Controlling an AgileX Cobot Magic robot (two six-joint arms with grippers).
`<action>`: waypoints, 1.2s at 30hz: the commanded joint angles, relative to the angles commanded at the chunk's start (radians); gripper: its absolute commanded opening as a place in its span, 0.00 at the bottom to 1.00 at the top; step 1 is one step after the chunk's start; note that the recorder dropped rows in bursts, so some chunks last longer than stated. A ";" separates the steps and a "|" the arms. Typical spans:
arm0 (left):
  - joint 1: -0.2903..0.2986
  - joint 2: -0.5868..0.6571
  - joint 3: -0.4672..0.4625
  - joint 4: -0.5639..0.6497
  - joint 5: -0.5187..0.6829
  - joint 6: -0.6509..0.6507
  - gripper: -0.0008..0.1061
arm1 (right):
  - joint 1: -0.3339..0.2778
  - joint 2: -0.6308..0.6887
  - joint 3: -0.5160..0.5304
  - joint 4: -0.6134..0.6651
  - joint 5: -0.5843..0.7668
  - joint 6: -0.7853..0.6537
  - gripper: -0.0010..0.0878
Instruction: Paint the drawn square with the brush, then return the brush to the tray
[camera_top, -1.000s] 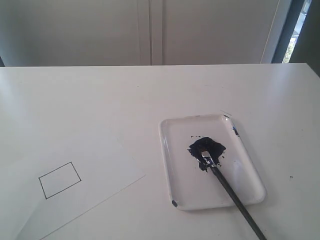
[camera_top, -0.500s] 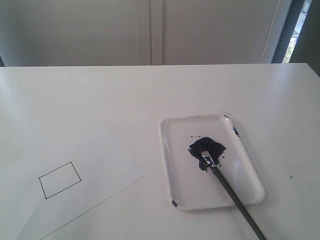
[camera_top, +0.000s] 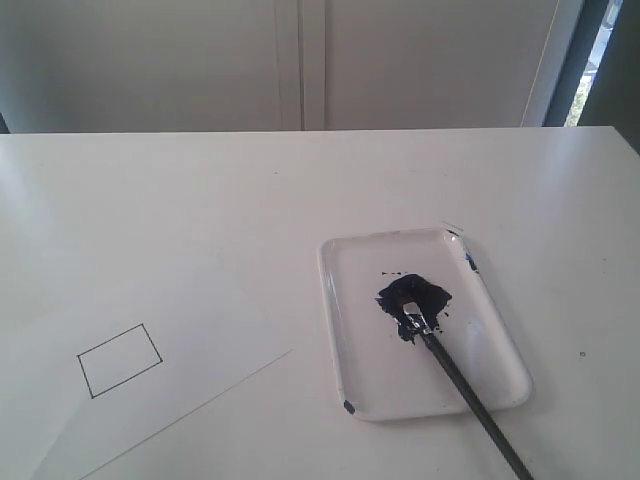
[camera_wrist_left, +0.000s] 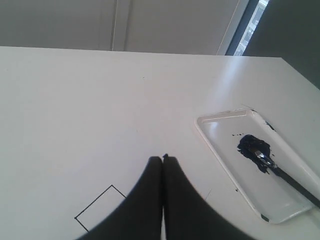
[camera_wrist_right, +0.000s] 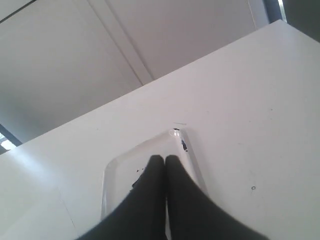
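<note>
We see a smooth, matt white table (camera_top: 300, 190); at about 4 o'clock in the exterior view lies the tray (camera_top: 327, 300), glossy white plastic, rectangular with rounded corners and a raised rim. Inside it a ragged dark blue-black paint blot (camera_top: 425, 295) sits a little toward 12 o'clock of the tray's middle, with fine specks around it; small dark smears mark the rim.

The brush (camera_top: 462, 383) lies in the tray, thin and straight; its tip is in the blot, its silver ferrule (camera_top: 413, 318) sits at the blot's 6 o'clock edge, and its black handle crosses the rim toward 5 o'clock and runs out of the picture.

At about 8 o'clock, well apart from the tray, lies a flat white paper sheet (camera_top: 200, 320); it bears the drawn square (camera_top: 120, 360), a thin black outline, slightly skewed, blank white inside.

The left gripper (camera_wrist_left: 163, 159) has its dark, tapering jaws pressed together on nothing, with the square just beyond them; the right gripper (camera_wrist_right: 165, 159) likewise has its jaws together and empty, with the tray beyond its tips.

Set against the picture a second earlier, brush, tray and sheet lie where they lay; the square is as blank as it was.
</note>
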 joint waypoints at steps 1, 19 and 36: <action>0.000 0.000 0.000 0.003 0.001 0.000 0.01 | 0.000 0.000 0.000 -0.002 -0.008 0.000 0.01; 0.000 0.000 0.000 0.003 0.001 0.000 0.01 | 0.000 0.000 -0.002 0.011 -0.041 -0.009 0.01; 0.000 0.002 0.018 0.006 0.053 0.011 0.01 | 0.000 0.319 -0.172 0.298 0.188 -0.728 0.01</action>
